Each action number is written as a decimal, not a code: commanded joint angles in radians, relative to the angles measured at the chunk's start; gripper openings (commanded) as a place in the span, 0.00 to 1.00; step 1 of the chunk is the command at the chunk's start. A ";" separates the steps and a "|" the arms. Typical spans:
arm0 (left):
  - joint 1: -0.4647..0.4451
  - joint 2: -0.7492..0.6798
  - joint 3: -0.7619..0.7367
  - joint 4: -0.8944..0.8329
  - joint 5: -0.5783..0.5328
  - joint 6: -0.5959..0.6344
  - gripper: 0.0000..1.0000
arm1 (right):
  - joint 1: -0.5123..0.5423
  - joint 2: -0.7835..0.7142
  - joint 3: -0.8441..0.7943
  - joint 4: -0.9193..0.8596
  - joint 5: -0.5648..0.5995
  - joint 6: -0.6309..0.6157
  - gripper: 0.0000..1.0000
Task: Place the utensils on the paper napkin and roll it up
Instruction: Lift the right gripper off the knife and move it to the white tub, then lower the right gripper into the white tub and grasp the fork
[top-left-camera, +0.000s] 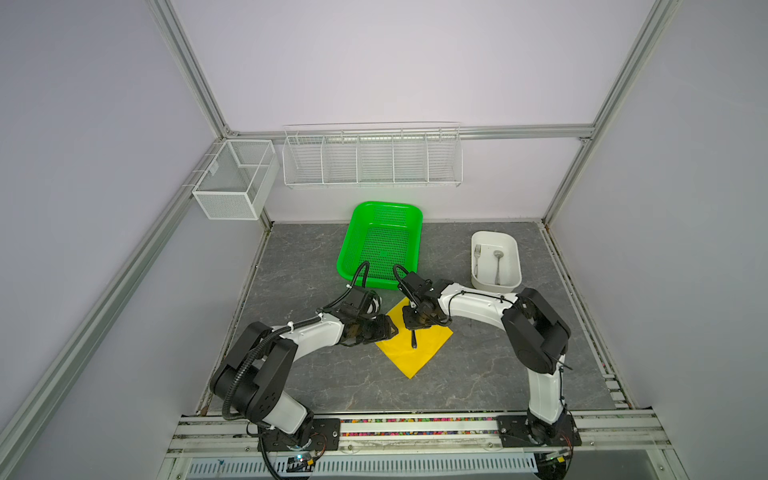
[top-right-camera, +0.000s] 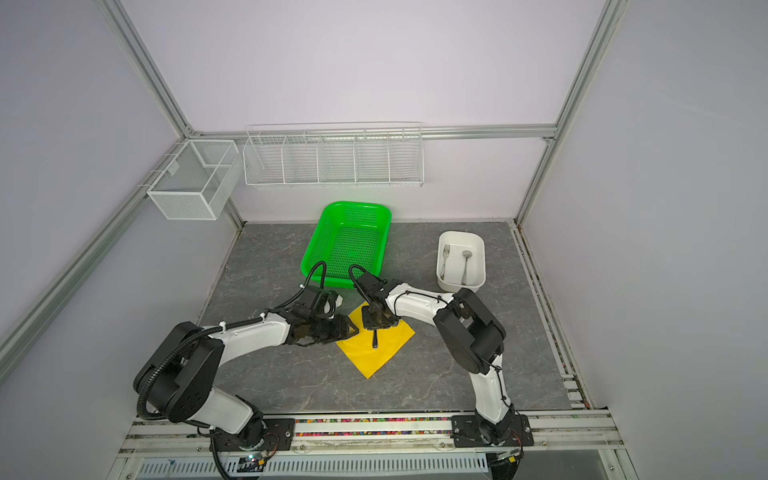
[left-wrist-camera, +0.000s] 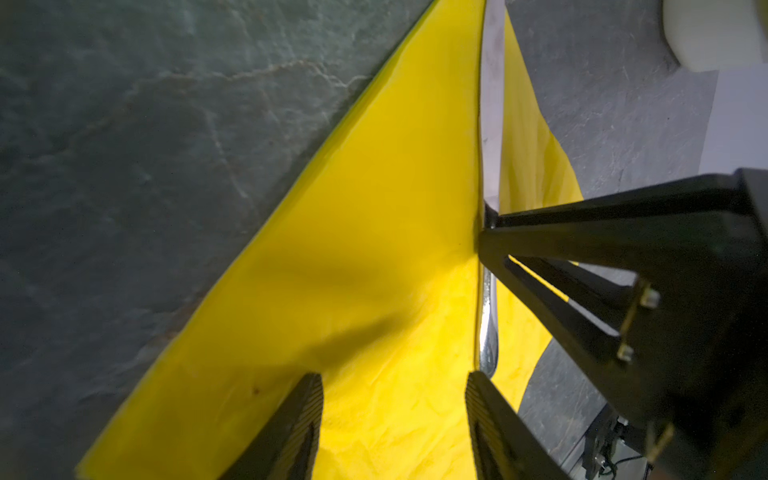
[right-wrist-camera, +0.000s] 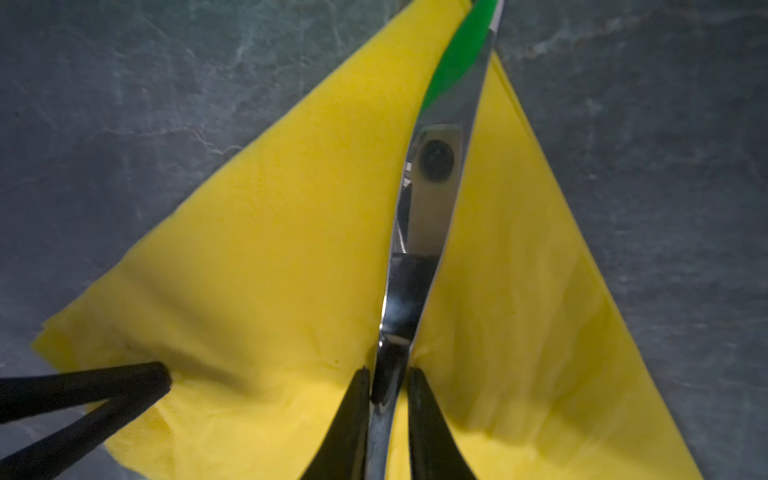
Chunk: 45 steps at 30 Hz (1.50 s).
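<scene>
The yellow paper napkin (top-left-camera: 417, 357) (top-right-camera: 376, 357) lies as a diamond on the grey table between both arms. A silver knife (top-left-camera: 414, 338) (right-wrist-camera: 432, 199) rests along its middle. My right gripper (top-left-camera: 415, 322) (right-wrist-camera: 388, 374) points down at the knife's middle, with its jaws closed on the handle and the paper puckered at their tips. At the napkin's left corner my left gripper (top-left-camera: 392, 328) (left-wrist-camera: 395, 386) stands open, with only yellow paper between its fingers. The knife (left-wrist-camera: 487, 324) runs just beside one finger. A fork (top-left-camera: 477, 259) and a spoon (top-left-camera: 498, 266) lie in the white tub (top-left-camera: 516, 257).
A green perforated basket (top-left-camera: 353, 249) stands just behind the napkin, close to both wrists. The white tub sits at the back right. Wire racks (top-left-camera: 372, 160) and a mesh box (top-left-camera: 232, 183) hang on the back wall. Bare grey table shows in front of the napkin.
</scene>
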 joint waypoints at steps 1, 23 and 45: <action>0.005 0.001 -0.012 -0.044 -0.028 0.017 0.57 | 0.001 0.021 0.008 -0.018 0.031 0.009 0.19; 0.005 -0.084 0.057 -0.097 -0.045 0.019 0.61 | -0.100 -0.272 -0.064 0.004 0.094 -0.079 0.35; -0.113 -0.077 0.292 -0.084 -0.109 0.017 0.88 | -0.733 -0.088 0.179 -0.147 -0.043 -0.345 0.34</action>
